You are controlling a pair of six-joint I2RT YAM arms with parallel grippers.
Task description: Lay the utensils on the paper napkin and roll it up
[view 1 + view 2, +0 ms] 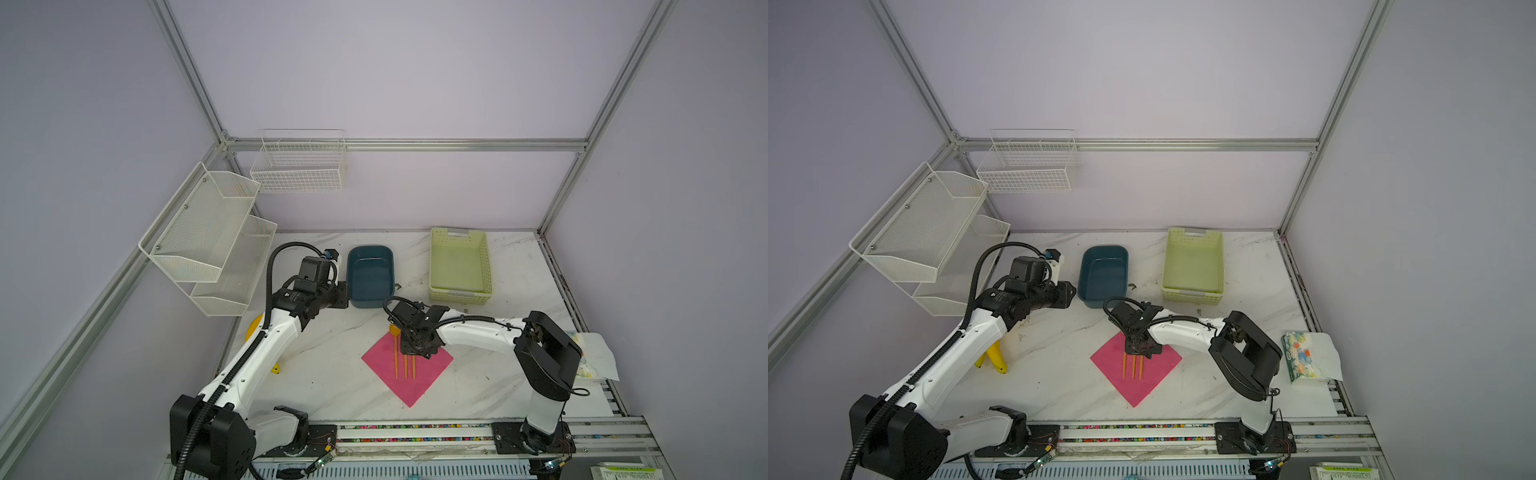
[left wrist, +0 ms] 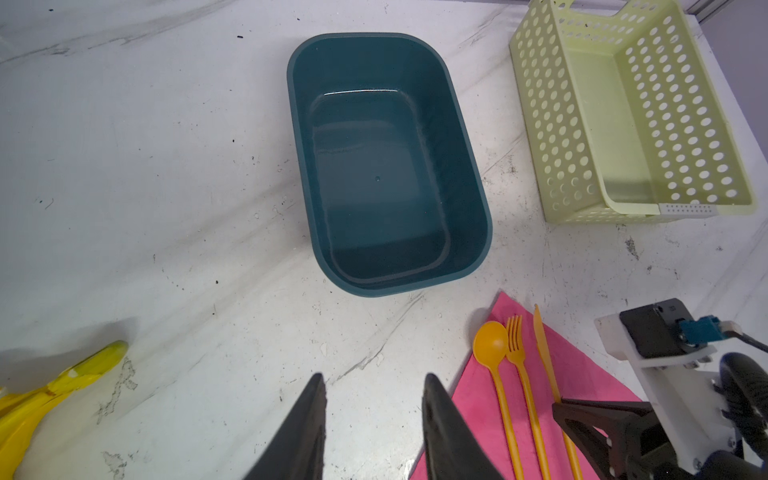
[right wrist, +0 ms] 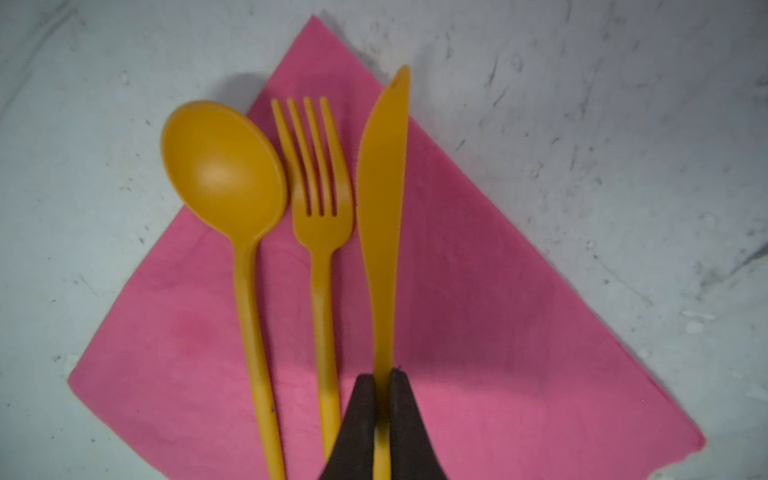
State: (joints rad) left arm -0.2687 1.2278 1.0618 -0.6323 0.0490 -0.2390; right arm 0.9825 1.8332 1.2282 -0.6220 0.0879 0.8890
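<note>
Right wrist: right end effector [image 3: 383, 386] clenched on knife [image 3: 382, 174] handle, prob. lining it up w/ fork [image 3: 320, 208] & spoon [image 3: 224, 166] on paper napkin [image 3: 498, 332]; left end effector [image 2: 374, 379] released, empty.

Dial centred on the thin pink square paper napkin [image 1: 415, 386], with 12 o'clock toward the back wall. The napkin lies flat on the white marble-patterned table [image 1: 332, 365], its corners at 12, 3, 6 and 9. On it, parallel along the 12–6 line: orange plastic spoon [image 3: 224, 166] on the 9 side, orange plastic fork [image 3: 320, 199] between, orange plastic knife [image 3: 380, 187] on the 3 side. The spoon's bowl overhangs the napkin's edge. Dark blue plastic tub [image 1: 368, 303] at 11; pale green perforated plastic basket [image 1: 482, 262] at 1; yellow banana [image 1: 996, 359] at 9; patterned green tissue packet [image 1: 1300, 357] at 3.
</note>
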